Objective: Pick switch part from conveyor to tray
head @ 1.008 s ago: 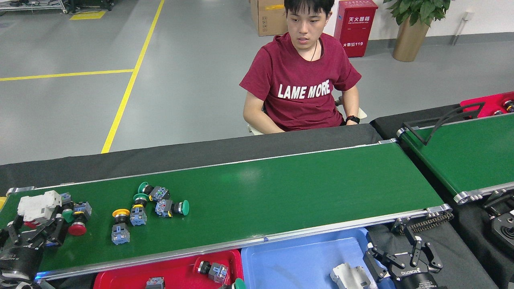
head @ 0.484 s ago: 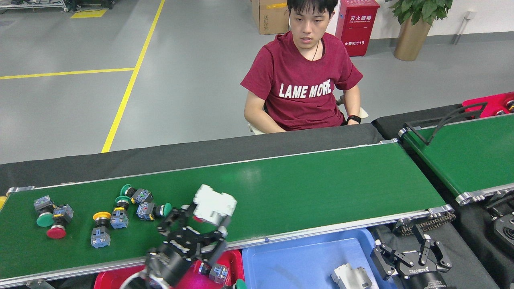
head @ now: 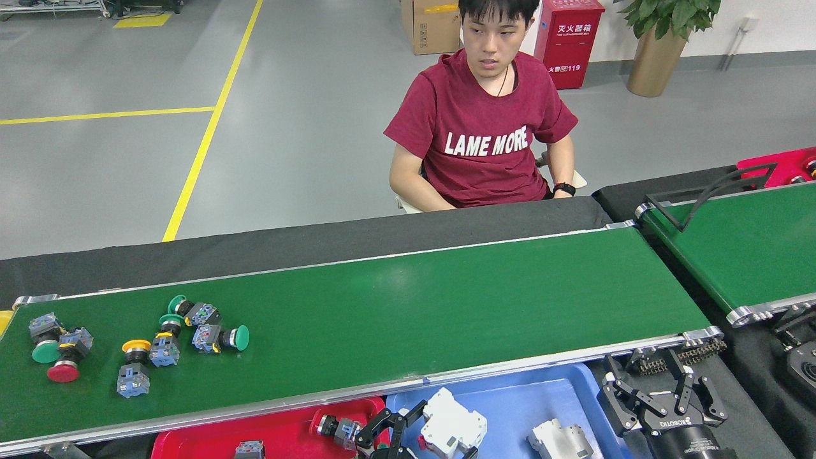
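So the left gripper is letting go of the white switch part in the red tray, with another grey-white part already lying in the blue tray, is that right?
Not quite. In the head view the left gripper is letting go of the white switch part in the blue tray, not the red tray. The rest stands: another grey-white part already lies in the blue tray.

A long green conveyor (head: 395,319) is running across the middle. Six button switches (head: 210,336) are lying on it at the left. At the bottom, the left gripper (head: 417,430) is letting go of a white part (head: 451,428) in the blue tray (head: 510,401). A grey part (head: 561,441) is lying in that tray. The right gripper (head: 660,398) is sitting with its fingers apart at the lower right. A person (head: 488,127) is sitting behind the belt.
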Controlling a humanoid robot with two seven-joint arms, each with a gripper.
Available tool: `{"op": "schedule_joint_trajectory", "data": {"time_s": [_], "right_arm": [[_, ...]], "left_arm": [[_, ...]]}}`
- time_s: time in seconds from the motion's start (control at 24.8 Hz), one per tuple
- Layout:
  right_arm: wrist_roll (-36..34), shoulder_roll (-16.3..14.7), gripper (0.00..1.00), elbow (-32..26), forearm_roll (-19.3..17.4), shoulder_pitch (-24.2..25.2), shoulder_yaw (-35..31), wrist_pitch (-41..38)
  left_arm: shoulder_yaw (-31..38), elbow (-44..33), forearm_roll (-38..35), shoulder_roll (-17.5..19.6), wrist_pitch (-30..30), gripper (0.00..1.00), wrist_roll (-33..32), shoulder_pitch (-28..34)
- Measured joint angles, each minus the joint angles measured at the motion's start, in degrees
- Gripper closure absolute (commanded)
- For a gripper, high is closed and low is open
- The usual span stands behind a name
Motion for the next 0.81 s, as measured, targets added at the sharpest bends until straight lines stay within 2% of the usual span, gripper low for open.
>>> {"op": "schedule_joint_trajectory", "data": {"time_s": [0.12,0.2,0.36,0.44,0.52,0.64,0.81], "right_arm": [[0.1,0.0,0.02,0.0,0.0,0.2,-0.1,0.0],[0.2,0.0,0.02,0.0,0.0,0.3,-0.4,0.0],[0.2,0.4,0.02,0.0,0.0,0.4,-0.7,-0.1],[0.2,0.6,0.02,-0.1,0.0,0.4,-0.7,-0.5],[0.2,0.9,0.02,-0.2,0.0,0.4,-0.7,-1.4],[0.2,1.6,0.02,-0.7,0.0,0.4,-0.7,-1.9],[0.1,1.7,0.02,-1.0,0.0,0.4,-0.7,-2.0]], "left_arm": [[5.7,-2.1,0.0,-0.1,0.6,0.0,-0.2,1.6],[13.7,-2.1,0.0,-0.6,2.3,0.0,0.3,2.1],[38.1,-2.1,3.4,0.5,5.2,0.0,1.2,2.8],[48.4,-1.0,9.1,3.4,2.4,0.0,2.0,5.1],[57.0,0.6,15.2,6.7,-3.0,0.0,2.4,9.2],[61.0,3.0,17.3,7.5,-6.7,0.0,2.6,10.8],[61.3,6.9,17.4,9.9,-8.1,0.0,2.7,9.3]]}}
